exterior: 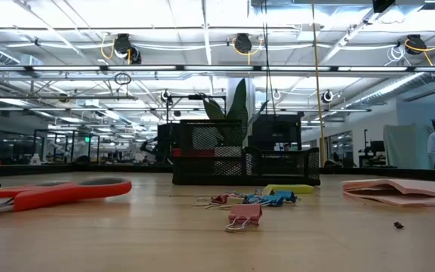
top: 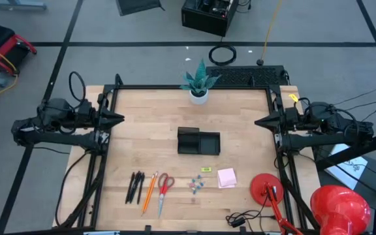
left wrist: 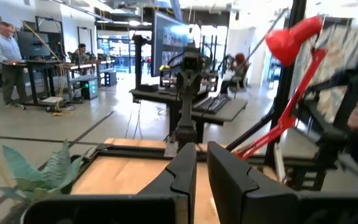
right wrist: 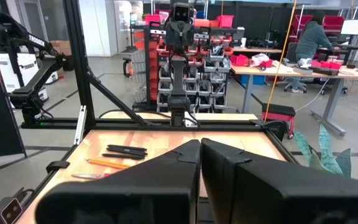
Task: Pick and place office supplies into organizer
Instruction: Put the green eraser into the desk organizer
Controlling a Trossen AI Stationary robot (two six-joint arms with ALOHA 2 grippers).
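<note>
While parked at opposite table edges, left gripper [top: 119,119] and right gripper [top: 260,121] pointing inward, both empty, left fingers slightly open, right fingers closed. Wooden table [top: 149,143], plant pot [top: 199,96] at far edge, red lamp [top: 335,205] at right. Black organizer [top: 198,141] in centre; near edge: black pens [top: 136,187], orange pencil [top: 150,192], red-handled scissors [top: 164,191], clips [top: 196,184], pink sticky-note pad [top: 226,177].

open-plan robotics lab: parts-bin racks [right wrist: 185,62], workbenches [right wrist: 291,65], ceiling cable trays [exterior: 202,68], seated staff
</note>
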